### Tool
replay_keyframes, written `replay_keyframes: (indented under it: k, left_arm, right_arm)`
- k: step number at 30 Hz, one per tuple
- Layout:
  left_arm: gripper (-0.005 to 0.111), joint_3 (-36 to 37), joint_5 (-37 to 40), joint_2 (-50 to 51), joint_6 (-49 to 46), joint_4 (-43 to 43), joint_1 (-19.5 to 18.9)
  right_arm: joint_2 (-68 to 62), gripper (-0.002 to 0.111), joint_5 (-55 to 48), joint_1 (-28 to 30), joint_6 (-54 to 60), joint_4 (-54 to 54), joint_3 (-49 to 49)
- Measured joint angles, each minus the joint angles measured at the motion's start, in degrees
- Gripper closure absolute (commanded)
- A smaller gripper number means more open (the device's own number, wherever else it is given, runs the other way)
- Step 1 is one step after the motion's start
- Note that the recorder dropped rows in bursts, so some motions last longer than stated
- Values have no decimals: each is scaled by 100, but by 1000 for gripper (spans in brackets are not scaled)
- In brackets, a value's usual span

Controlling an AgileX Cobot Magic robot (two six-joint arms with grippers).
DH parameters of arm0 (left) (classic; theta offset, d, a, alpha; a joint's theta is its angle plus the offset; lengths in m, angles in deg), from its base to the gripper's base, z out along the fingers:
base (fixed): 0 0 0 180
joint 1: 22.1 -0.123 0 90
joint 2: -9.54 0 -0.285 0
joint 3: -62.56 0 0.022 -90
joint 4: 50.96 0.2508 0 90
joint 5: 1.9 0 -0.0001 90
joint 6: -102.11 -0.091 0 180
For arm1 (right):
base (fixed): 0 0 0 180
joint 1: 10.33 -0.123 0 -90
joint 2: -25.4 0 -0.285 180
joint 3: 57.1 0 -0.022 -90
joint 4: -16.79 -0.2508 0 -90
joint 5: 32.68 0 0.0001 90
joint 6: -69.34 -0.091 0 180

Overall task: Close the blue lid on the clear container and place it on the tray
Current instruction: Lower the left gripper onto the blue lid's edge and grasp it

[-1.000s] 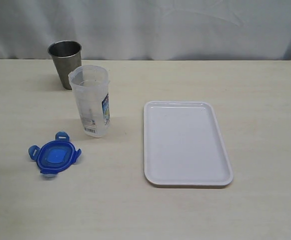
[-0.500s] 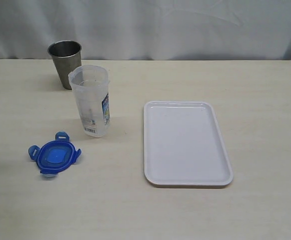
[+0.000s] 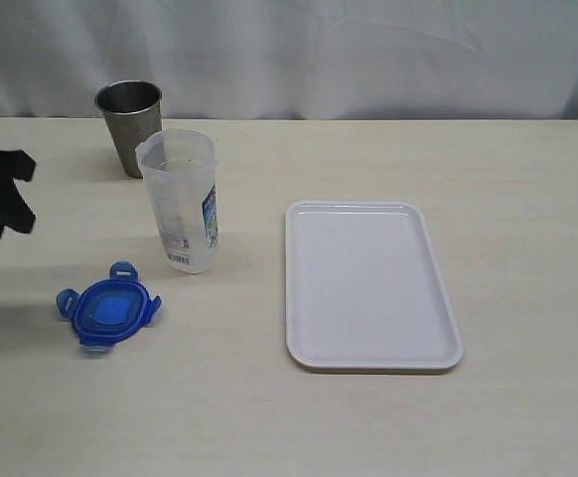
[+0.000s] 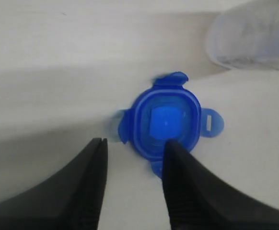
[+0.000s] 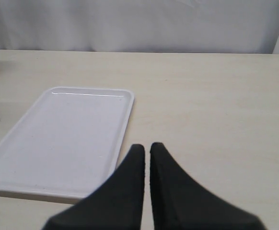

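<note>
The blue lid [image 3: 107, 311] lies flat on the table at the front left, its flaps spread out. Behind it to the right the clear container [image 3: 181, 200] stands upright and uncovered. The white tray [image 3: 368, 284] lies empty to the right of the middle. My left gripper [image 3: 9, 194] has come in at the left edge, above the table and behind-left of the lid. In the left wrist view the left gripper [image 4: 134, 146] is open, with the lid [image 4: 166, 122] just beyond its tips, one finger overlapping the lid's edge. My right gripper [image 5: 146, 147] is shut and empty beside the tray [image 5: 63, 134].
A grey steel cup [image 3: 130, 125] stands behind the container, near the table's back edge. A white curtain hangs behind the table. The container's base [image 4: 252, 36] shows blurred in the left wrist view, beyond the lid.
My left gripper has entered the exterior view at the left edge; it was out of view before. The lid, container, cup and tray have not moved.
</note>
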Motion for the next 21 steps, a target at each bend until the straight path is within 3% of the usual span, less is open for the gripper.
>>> replay_keyframes:
  k: [8, 13, 17, 21]
  left_arm:
    - [65, 291, -503, 826, -722, -174, 612]
    - [63, 291, -919, 1117, -834, -18, 682]
    - [45, 291, -1131, 1122, -810, 156, 684]
    - [46, 291, -1145, 1122, -758, 218, 684]
  right_arm:
    - [0, 104, 0, 0, 0, 0, 0]
    - [0, 104, 0, 0, 0, 0, 0]
    - [0, 104, 0, 0, 0, 0, 0]
    - [0, 104, 0, 0, 0, 0, 0]
